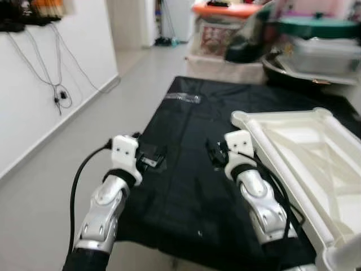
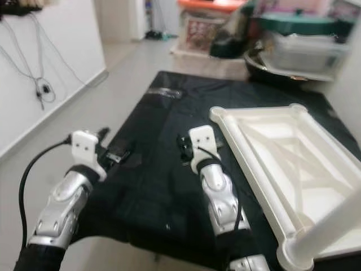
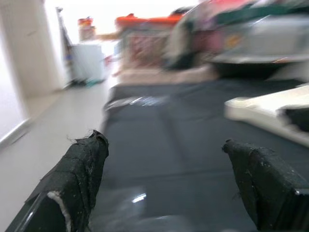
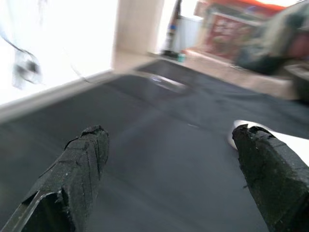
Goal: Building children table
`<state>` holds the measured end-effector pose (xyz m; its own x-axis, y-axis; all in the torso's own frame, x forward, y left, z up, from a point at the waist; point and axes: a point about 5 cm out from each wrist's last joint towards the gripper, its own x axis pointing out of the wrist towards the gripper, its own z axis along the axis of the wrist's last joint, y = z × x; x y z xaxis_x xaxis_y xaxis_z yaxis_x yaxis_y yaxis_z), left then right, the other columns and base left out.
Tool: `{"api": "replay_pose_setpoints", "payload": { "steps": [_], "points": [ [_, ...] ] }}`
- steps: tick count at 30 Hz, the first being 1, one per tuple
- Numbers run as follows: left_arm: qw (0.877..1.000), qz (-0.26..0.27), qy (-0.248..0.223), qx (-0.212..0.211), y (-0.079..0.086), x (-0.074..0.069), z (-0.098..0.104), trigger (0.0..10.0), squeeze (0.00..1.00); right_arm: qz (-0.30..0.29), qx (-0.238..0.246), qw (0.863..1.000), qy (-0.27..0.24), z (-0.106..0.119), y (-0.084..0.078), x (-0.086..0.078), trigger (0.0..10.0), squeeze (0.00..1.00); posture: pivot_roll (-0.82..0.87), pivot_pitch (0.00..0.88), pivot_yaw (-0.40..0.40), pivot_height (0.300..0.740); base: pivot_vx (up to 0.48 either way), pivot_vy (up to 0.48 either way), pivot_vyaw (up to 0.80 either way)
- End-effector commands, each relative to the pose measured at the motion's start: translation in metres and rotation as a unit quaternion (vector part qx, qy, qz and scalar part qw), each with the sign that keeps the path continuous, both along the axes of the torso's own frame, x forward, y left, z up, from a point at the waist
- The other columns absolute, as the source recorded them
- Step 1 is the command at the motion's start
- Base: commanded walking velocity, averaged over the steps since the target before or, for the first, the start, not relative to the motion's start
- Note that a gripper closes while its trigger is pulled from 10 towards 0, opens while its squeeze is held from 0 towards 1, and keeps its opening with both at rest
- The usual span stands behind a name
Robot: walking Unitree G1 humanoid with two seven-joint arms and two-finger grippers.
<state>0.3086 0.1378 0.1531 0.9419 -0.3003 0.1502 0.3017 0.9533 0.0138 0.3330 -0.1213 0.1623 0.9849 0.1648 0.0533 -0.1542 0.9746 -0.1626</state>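
Both my left gripper [image 3: 164, 183] and right gripper [image 4: 174, 174] hang wide and empty over the black mat [image 1: 192, 186], so I judge I must next reach for the white tabletop [image 2: 282, 164].

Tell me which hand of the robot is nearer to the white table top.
The right hand. It hovers over the black mat just beside the corner of the upturned white table top. The left hand is farther, near the mat's left edge.

home, lived-in room | tiled floor [image 1: 51, 192], white wall [image 1: 34, 84] with loose cables [image 1: 59, 96] | stacked storage bins [image 1: 223, 28] and tubs ahead of the fingers | doorway [image 1: 132, 22] to a hallway beyond | black mat [image 1: 192, 169] on table
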Motion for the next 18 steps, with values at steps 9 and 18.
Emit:
{"api": "replay_pose_setpoints", "payload": {
  "steps": [9, 18],
  "points": [
    [1.000, -0.010, 0.005, -0.007, -0.006, 0.000, -0.002, 10.0, 0.00, -0.036, -0.014, 0.999, 0.017, -0.007, -0.021, 0.000, 10.0, 0.00, 0.08, 0.000, -0.078, 0.740, 0.000, 0.000, 0.09],
    [1.000, -0.008, 0.004, -0.014, -0.006, 0.000, -0.002, 10.0, 0.00, -0.051, -0.033, 0.998, 0.020, -0.008, -0.025, 0.001, 10.0, 0.00, 0.08, 0.000, -0.078, 0.740, 0.120, 0.000, 0.09]
  ]
}}
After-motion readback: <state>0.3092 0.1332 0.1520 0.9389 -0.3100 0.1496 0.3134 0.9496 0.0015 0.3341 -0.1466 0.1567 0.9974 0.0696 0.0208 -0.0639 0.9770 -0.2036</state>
